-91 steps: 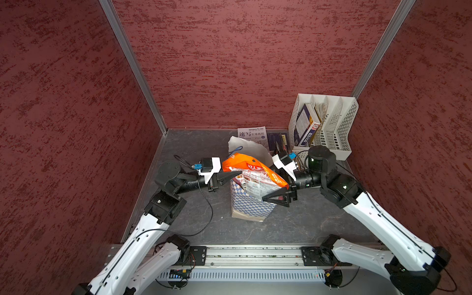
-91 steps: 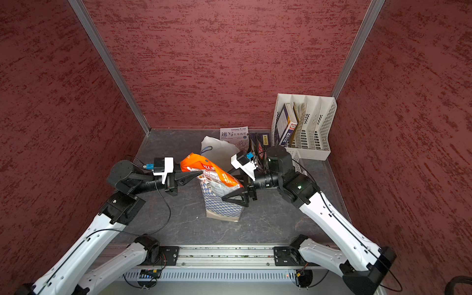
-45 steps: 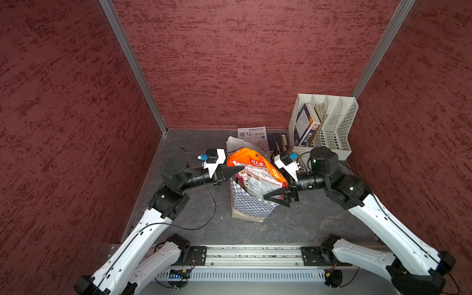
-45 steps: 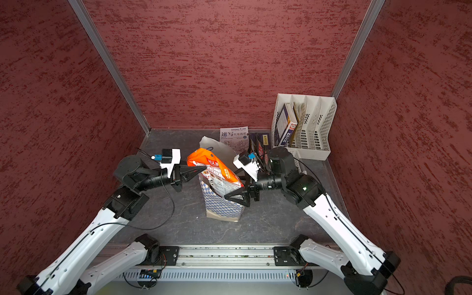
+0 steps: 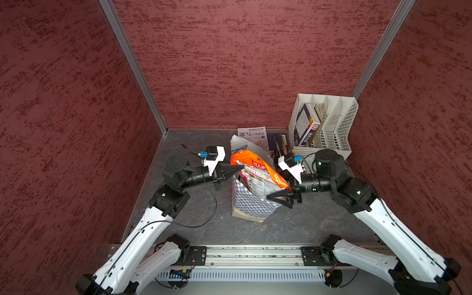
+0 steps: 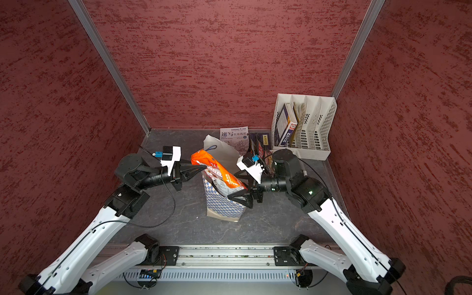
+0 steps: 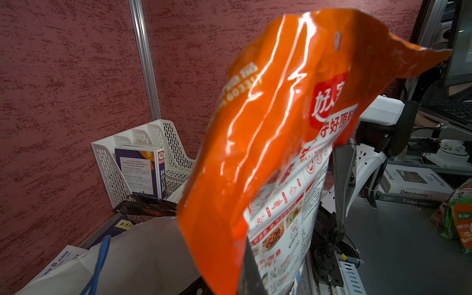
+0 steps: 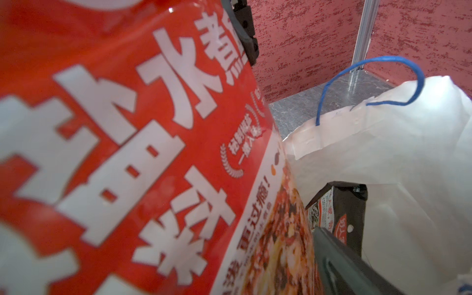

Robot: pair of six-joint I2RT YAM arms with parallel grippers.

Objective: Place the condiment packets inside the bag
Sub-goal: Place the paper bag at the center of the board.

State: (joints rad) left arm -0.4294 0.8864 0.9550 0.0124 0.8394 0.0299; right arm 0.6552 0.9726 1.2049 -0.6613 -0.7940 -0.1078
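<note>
- Here, in both top views, the bag point(image 5: 249, 205) stands upright near the middle of the dark surface point(image 5: 204, 227), with its mouth open.
- The orange packet point(image 5: 259, 171) slants across the bag's mouth. Its high corner points to 10 o'clock, and its printed lower end dips behind the bag's front rim.
- The left gripper point(image 5: 238, 168) reaches in from 9 o'clock of the bag, and its jaws are pressed together on the packet's upper corner. The left wrist view shows the glossy film rising straight from one finger.
- The right gripper point(image 6: 233, 185) comes in from 3 o'clock with its jaws spread wide apart. One finger lies on each side of the packet's low end, and neither grips it.
- In the right wrist view, a black packet point(image 8: 339, 212) sits down inside the bag's white interior, under the blue cord handle point(image 8: 370, 84).
- More dark packets point(image 6: 258, 146) stand outside the bag at its 1 o'clock, just beside the white file rack point(image 5: 332, 122).
- The rack holds upright books point(image 5: 305, 125).
- A white sketch booklet point(image 5: 251, 134) lies at the bag's 12 o'clock, against the back wall.
</note>
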